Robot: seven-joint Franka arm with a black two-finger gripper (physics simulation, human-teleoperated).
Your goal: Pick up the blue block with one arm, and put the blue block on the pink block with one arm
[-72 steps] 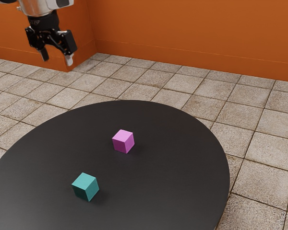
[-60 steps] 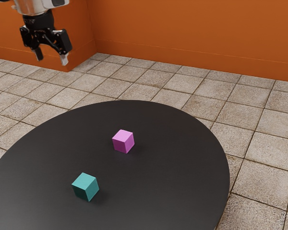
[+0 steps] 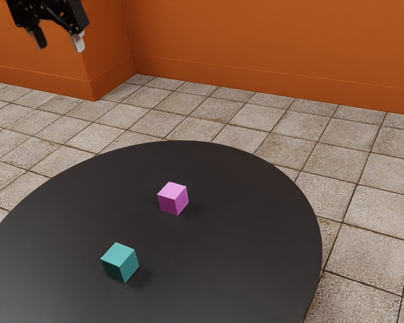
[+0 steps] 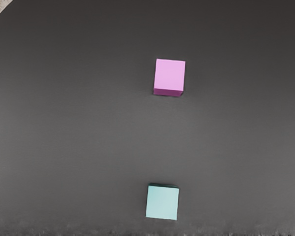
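Hanging high, parted claw (image 3: 58, 43) leaves blue block (image 3: 119, 262) unobstructed.

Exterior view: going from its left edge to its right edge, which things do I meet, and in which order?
gripper → blue block → pink block
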